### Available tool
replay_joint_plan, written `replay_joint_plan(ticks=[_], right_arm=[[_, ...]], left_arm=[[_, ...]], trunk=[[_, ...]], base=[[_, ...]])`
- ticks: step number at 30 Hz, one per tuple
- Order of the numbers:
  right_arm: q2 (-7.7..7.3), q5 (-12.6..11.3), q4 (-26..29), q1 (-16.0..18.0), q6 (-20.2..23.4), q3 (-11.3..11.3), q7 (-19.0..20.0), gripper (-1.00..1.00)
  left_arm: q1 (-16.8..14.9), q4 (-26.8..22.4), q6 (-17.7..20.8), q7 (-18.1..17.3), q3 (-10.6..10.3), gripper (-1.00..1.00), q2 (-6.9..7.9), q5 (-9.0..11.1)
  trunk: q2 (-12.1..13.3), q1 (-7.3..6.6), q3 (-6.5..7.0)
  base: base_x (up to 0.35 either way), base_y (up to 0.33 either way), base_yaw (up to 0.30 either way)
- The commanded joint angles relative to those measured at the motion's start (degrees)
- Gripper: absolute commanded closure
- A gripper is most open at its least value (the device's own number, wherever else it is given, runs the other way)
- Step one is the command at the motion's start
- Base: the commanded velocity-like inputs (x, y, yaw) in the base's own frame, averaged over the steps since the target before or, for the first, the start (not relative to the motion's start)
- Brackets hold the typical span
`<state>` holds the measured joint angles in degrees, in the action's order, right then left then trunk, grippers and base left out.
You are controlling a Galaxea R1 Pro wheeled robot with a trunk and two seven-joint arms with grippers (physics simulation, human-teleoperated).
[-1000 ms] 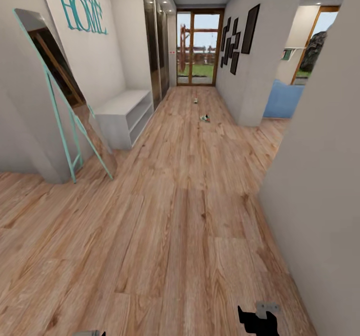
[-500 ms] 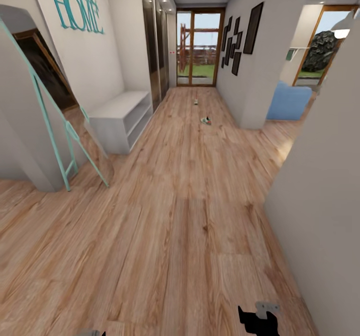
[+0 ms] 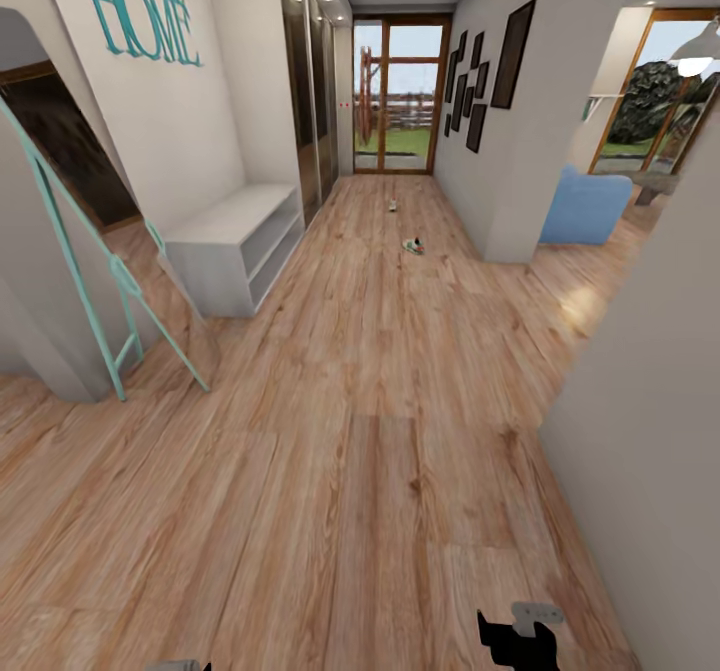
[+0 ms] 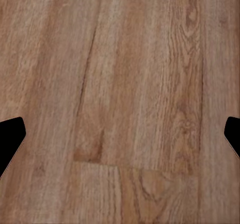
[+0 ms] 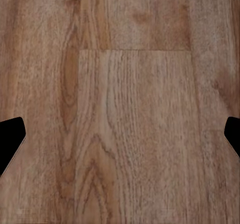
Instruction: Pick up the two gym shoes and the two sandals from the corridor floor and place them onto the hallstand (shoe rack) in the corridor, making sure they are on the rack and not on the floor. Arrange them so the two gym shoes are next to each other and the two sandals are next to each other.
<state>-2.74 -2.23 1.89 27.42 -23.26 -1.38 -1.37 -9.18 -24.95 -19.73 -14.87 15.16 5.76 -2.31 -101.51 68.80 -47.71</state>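
Far down the corridor floor [image 3: 370,421] lie two small things. The nearer one [image 3: 413,245] shows white, green and red, like a gym shoe. The farther one [image 3: 393,205] is pale and too small to name for sure. The sandals and the hallstand with wall shelves are out of view. My right gripper [image 3: 515,641] hangs at the head view's bottom edge, and a sliver of my left gripper [image 3: 178,665] shows there too. In the wrist views the left gripper [image 4: 120,139] and right gripper [image 5: 120,139] are both open over bare planks, holding nothing.
A low white two-tier unit [image 3: 235,246] stands against the left wall under teal HOME lettering [image 3: 140,6]. A teal-framed leaning mirror [image 3: 70,241] is nearer on the left. A wall corner [image 3: 650,401] crowds the right. A glass door [image 3: 400,96] ends the corridor, and a blue sofa [image 3: 585,206] sits in the side room.
The whole head view has shifted: the camera has rolled forward along the corridor, so the mirror and white unit sit nearer and further left. Both grippers keep their pose.
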Motion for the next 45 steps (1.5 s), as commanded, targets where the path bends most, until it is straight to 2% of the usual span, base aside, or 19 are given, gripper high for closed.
replay_joint_plan(ticks=[1,45], right_arm=[[-0.02,-0.26,-0.05,0.02,-0.2,-0.13,0.04,-1.0],[0.02,-0.32,-0.04,0.02,-0.2,-0.2,0.03,-1.0]], left_arm=[[-0.05,0.05,-0.13,-0.51,0.48,-1.0,-0.05,-0.24],[-0.05,0.03,-0.17,-0.51,0.5,-1.0,-0.05,-0.21]], trunk=[[-0.02,0.03,-0.04],[-0.02,0.03,-0.04]], base=[[0.335,0.0,0.0],[0.336,0.0,0.0]])
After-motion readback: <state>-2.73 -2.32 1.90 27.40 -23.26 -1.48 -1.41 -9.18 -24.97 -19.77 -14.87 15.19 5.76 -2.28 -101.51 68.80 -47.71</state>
